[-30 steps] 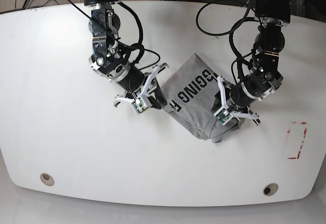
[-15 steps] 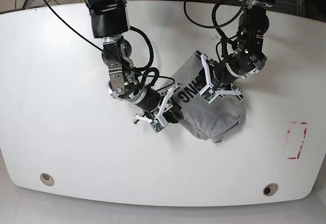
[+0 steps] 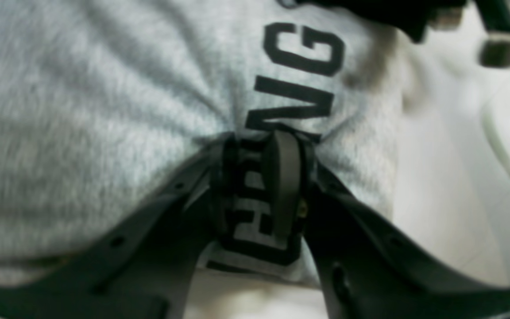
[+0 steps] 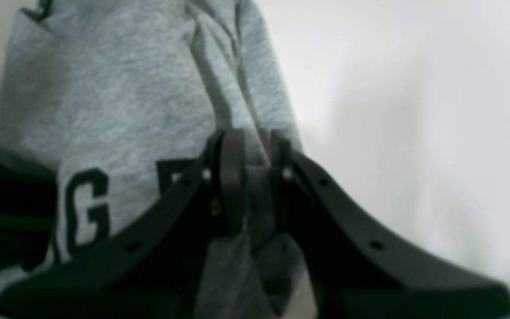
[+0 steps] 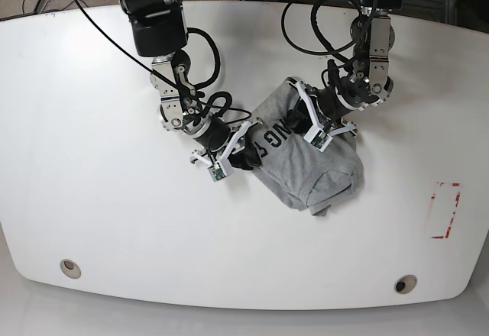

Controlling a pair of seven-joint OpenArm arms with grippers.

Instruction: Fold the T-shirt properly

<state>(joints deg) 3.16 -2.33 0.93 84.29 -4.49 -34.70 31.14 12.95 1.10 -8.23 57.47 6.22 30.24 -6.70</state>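
The heather-grey T-shirt (image 5: 313, 168) lies in a folded bundle at the table's middle, with black letters showing on top. In the base view my left gripper (image 5: 296, 124) comes in from the right over the lettering. Close up, the left gripper (image 3: 266, 146) is shut on a pinch of the printed T-shirt (image 3: 104, 110) cloth. My right gripper (image 5: 246, 153) meets the bundle's left edge. In its wrist view the right gripper (image 4: 253, 146) is shut on a raised fold of the T-shirt (image 4: 117, 97).
The white table (image 5: 92, 198) has two round holes near its front edge (image 5: 70, 267) (image 5: 405, 283). A red-outlined rectangle (image 5: 445, 210) is marked at the right. Cables hang behind both arms at the back.
Both arms have closed in on the shirt. The left gripper went from the lower right corner up onto the lettering, the right gripper reached the left edge, and the cloth has bunched.
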